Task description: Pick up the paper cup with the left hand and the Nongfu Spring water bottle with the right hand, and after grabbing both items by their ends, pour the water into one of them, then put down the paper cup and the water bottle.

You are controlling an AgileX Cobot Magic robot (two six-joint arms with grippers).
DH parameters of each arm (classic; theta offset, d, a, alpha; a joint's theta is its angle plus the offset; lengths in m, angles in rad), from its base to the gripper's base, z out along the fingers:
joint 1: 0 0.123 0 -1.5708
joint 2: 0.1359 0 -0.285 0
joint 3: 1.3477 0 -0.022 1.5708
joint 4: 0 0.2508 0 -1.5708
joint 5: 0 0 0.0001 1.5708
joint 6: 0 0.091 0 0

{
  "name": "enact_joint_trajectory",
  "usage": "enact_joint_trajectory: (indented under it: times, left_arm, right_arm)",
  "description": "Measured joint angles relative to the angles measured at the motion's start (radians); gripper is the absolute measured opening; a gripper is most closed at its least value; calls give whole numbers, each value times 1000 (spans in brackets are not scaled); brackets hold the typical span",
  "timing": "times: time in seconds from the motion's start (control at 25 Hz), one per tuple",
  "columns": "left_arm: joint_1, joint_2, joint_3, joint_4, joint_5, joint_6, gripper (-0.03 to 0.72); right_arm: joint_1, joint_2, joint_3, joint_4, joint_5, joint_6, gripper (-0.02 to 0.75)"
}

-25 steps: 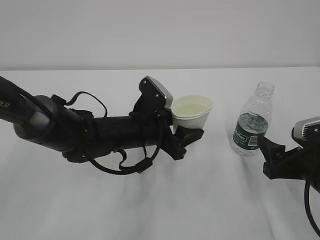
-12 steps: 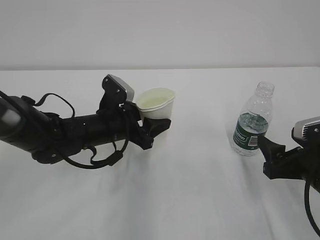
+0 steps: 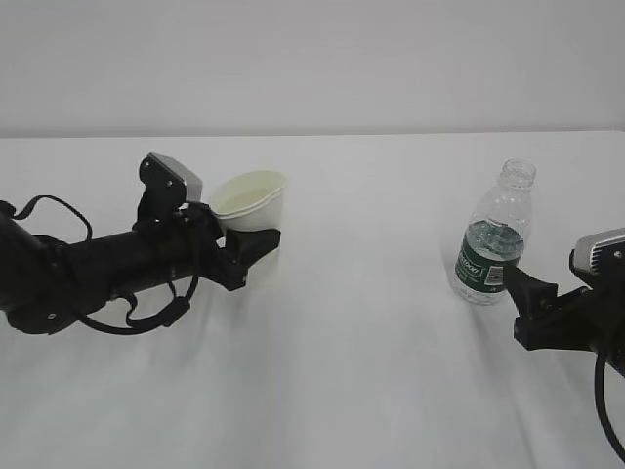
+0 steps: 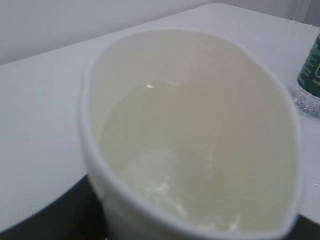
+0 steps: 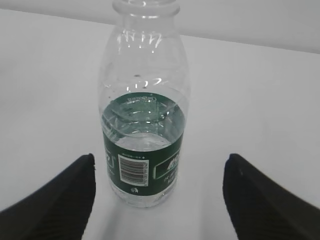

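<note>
The right hand (image 3: 522, 293) waits with fingers spread wide and empty, just short of the uncapped Nongfu Spring water bottle (image 3: 493, 237), which stands upright on the surface (image 3: 371, 371) part full, light and slippery. Farther off, the left hand (image 3: 244, 252) has its fingers clenched on the low end of the paper cup (image 3: 250, 200); its thin wall looks squeezed oval, so a firmer grip would likely spill the water (image 4: 165, 165).

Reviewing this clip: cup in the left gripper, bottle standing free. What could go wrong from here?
1. The paper cup holds water and its rim looks squeezed oval in the left gripper; a jolt or rough set-down could spill it.
2. The uncapped bottle stands just beyond the right gripper's open fingers; a nudge might tip it.
</note>
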Motion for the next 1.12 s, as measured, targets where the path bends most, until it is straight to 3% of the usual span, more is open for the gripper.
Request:
enact_joint_trajectory:
  times: [0.28,0.6,1.12]
  left_arm:
    - [41,0,32,-16,-49,59,421]
    - [44,0,84,-111,-96,159,421]
    - [44,0,88,-167,-96,168,420]
  right_arm:
    - [0,0,0,0,0,0,595]
    - [0,0,0,0,0,0,594]
    - [0,0,0,0,0,0,594]
